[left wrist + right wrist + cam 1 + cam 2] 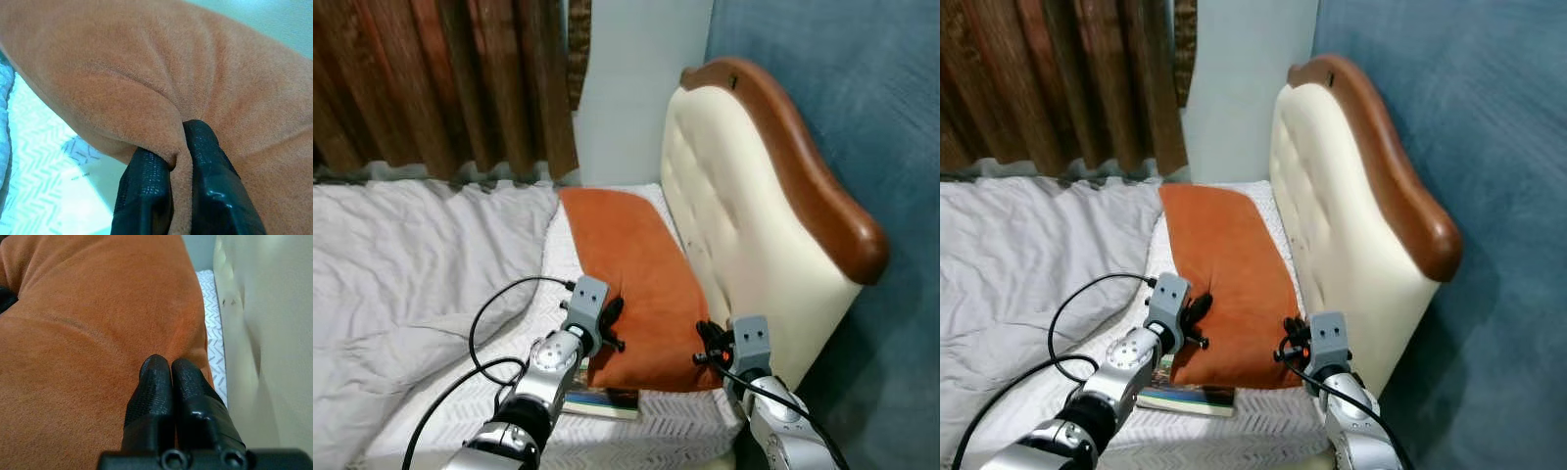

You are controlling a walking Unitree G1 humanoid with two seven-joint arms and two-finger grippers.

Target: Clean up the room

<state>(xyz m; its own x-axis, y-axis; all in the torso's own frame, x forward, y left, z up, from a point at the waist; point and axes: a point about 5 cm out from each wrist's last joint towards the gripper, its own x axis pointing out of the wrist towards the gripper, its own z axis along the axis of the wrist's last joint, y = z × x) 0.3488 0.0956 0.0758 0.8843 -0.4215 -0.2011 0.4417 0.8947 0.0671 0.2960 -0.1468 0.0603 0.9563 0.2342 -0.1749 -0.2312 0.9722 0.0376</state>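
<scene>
Lying lengthwise against the cream headboard [744, 225], the orange pillow [631, 274] runs its long axis away from the robot toward the wall, and both grippers meet it at its near end. On the side away from the headboard, the left gripper [612, 323] has its two black fingers [146, 191] pinched on a fold of the pillow's velvety cover at the near corner. Nearer the headboard, the right gripper [166, 374] rests against the other near corner; its fingers are pressed together, and I cannot tell whether any fabric is caught between them. A book [602, 397] pokes out from under the pillow's near edge, just beside the left gripper. Beneath lies a white chevron-patterned sheet [646, 431], with a rumpled grey blanket [411, 264] farther from the headboard, brown curtains [440, 78] behind it, and a blue wall [862, 98] beyond the headboard.
</scene>
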